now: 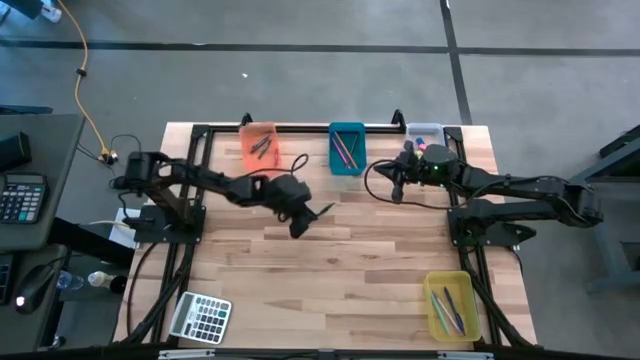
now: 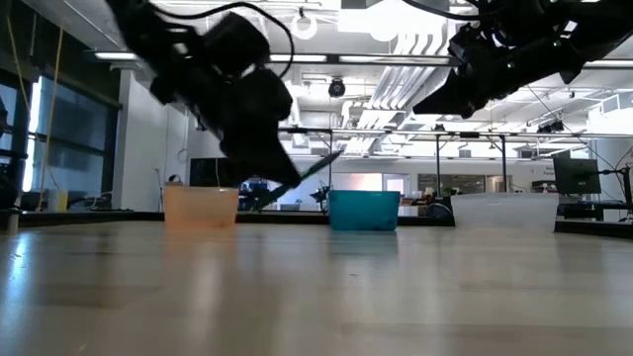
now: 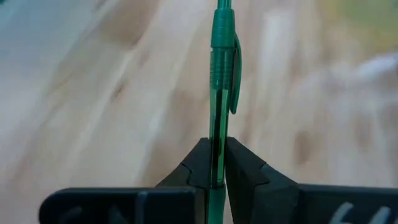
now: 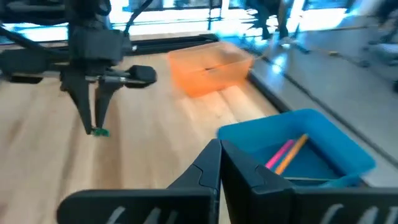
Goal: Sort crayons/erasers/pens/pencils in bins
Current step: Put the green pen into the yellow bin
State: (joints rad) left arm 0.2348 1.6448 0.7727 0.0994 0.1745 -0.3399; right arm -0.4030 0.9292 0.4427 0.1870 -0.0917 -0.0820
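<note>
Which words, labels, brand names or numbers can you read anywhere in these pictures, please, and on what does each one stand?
None can be read.
Calculator on the table's near left corner: key markings too small to read.
Second calculator on the side desk: keys too small to read.
Green pen held in the left gripper: no print visible on its barrel.
Orange bin, teal bin, yellow bin: no labels visible.

My left hand (image 3: 217, 171) hides the lower end of the green pen (image 3: 221, 74), whose tip runs off the picture's edge, the desk (image 3: 112, 93) behind it is a blur, and the clear bin (image 1: 424, 131) sits half-covered by my right arm.
</note>
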